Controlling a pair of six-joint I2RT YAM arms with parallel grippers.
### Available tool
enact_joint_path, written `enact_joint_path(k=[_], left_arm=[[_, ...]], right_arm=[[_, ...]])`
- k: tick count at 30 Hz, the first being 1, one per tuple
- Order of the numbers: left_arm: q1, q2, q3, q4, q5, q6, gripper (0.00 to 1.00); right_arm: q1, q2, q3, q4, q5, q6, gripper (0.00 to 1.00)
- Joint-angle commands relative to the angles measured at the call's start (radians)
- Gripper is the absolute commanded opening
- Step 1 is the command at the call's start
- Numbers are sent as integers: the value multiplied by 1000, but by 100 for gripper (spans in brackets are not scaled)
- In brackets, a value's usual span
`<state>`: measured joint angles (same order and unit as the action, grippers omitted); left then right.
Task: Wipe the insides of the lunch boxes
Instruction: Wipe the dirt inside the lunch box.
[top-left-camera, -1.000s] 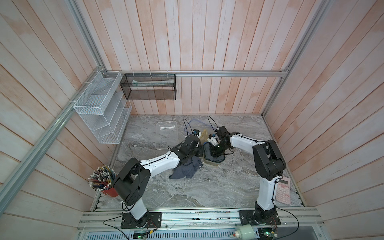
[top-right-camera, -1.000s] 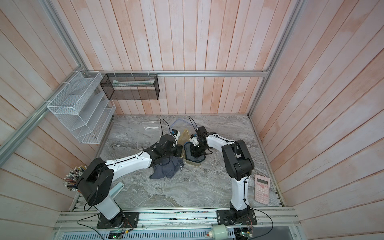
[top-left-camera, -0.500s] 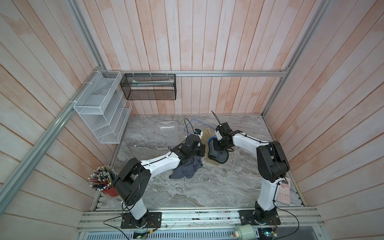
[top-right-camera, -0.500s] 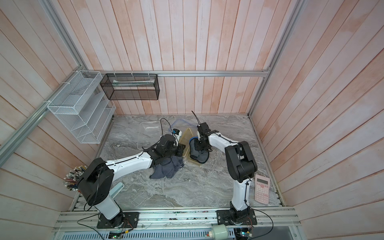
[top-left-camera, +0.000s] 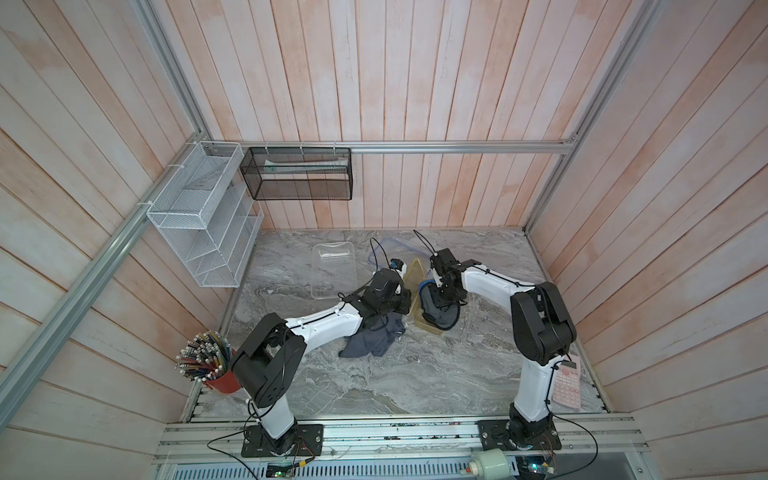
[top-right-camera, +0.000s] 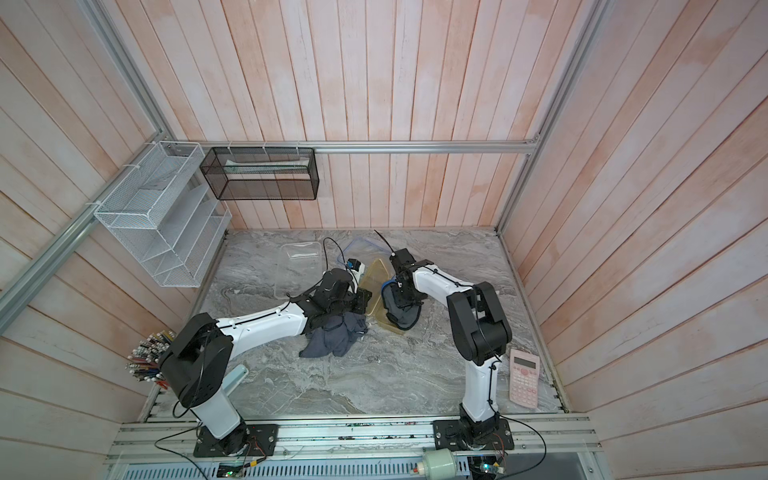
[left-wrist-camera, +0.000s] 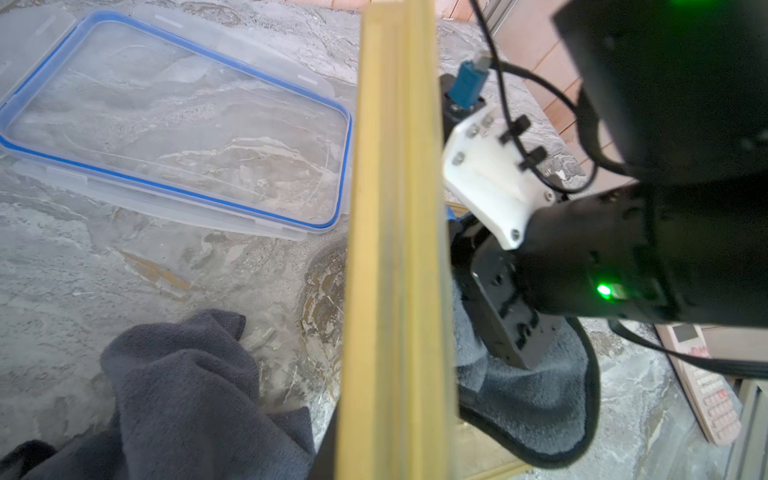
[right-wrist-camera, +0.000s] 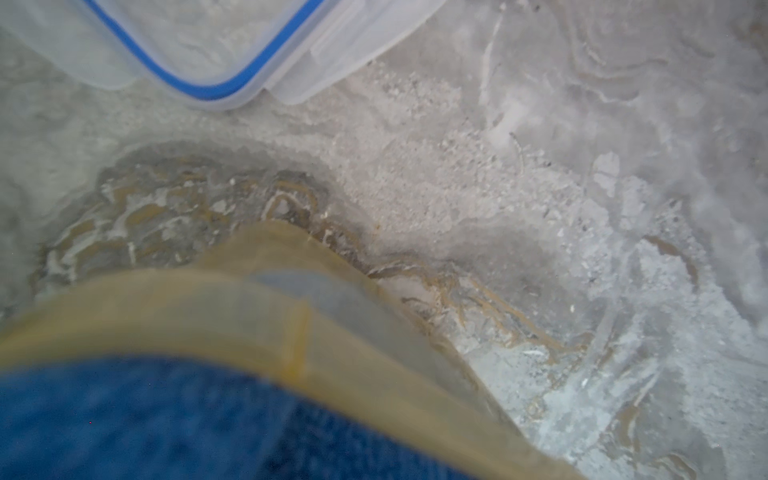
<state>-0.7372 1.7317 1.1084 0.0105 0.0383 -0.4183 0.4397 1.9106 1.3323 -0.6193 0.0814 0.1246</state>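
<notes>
In both top views the amber lunch box (top-left-camera: 415, 272) sits mid-counter (top-left-camera: 415, 382) between the two arms. The clear lunch box (top-left-camera: 332, 270) lies beyond the left forearm, and a grey rag (top-left-camera: 370, 340) is heaped under that wrist. The right hand (top-left-camera: 442, 297) is down inside the amber one, buried in a wiping cloth (top-left-camera: 436, 318). The left hand (top-left-camera: 405, 301) is up against the wall nearest it.

From the left wrist, the amber lunch box (left-wrist-camera: 395, 249) shows as a wall running straight through where the jaws sit, so I take the left hand to be pinching it. The right hand (left-wrist-camera: 515, 353) has its fingers pressed together on the wiping cloth (left-wrist-camera: 532, 395). The blue-rimmed lid (left-wrist-camera: 178, 137) lies flat beyond.

The right wrist gives only a rounded amber corner (right-wrist-camera: 249, 316) and a blue blur, presumably cloth.

To wipe well, I'd keep the left clamp firm, press the cloth flat, and drag it into the corners and up the walls.

Against a second ago, the cloth has slid away from the left arm, baring more amber wall. The rag and the clear box haven't budged.
</notes>
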Motion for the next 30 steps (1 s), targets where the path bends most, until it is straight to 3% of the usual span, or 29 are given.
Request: enact_joint_path(k=[1,5,10,20,27,30], left_arm=[[13,6,44,-35,-6,16,0],[12,3,41,-32,-5,19,0],[12,0,38,-28,-3,18,0],[2,10,44,-24,4,13,0],[-2,17,51,22,41,-2,0],[-11,19,71,10,38,2,0]], right_arm=[[-55,-151,-68,116,-185,-5,0],[-136,-296,-147,249,-409,40,0],[-230,-457,-227,347,-533,66,0],[-451,-739,-406,562,-556,175,0],[-483,-704,-401,509,-698,183,0],[-482,-703,-421,494,-643,177,0]])
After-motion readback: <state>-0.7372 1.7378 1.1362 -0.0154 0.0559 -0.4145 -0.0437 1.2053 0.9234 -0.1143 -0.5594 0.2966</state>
